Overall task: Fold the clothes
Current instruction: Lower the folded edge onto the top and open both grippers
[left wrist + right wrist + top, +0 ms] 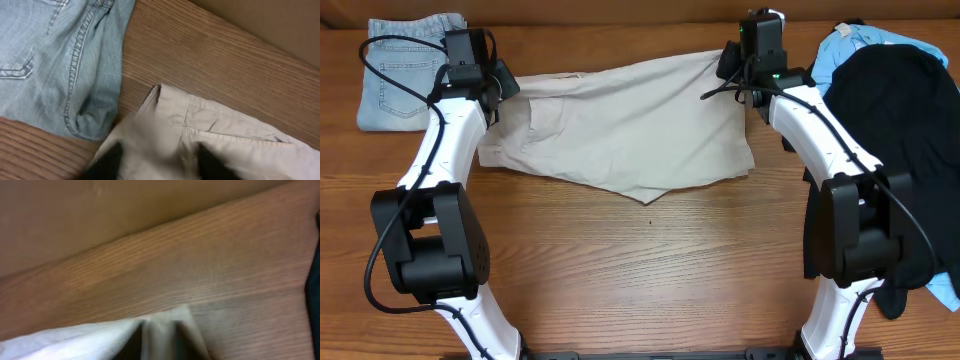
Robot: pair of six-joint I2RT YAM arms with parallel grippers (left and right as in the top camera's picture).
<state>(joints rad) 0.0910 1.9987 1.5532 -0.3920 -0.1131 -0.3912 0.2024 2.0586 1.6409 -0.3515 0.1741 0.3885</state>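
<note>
The pale khaki shorts (pixel 630 125) lie spread across the far middle of the table, stretched between both grippers. My left gripper (pixel 503 88) is at their left waistband end. In the left wrist view its dark fingers (pixel 160 162) are opening, with khaki cloth (pixel 220 130) between them. My right gripper (pixel 732 68) is at the shorts' far right corner. In the right wrist view its fingers (pixel 159 340) pinch a raised fold of the khaki cloth (pixel 75 337). A black garment (pixel 895 120) lies over a light-blue one (pixel 850 45) at the right.
Folded light-blue denim shorts (pixel 405 75) lie at the far left corner, close to my left gripper, and also show in the left wrist view (pixel 55 65). The black garment drapes along the right arm's base. Bare wooden tabletop (pixel 640 270) spreads in front of the shorts.
</note>
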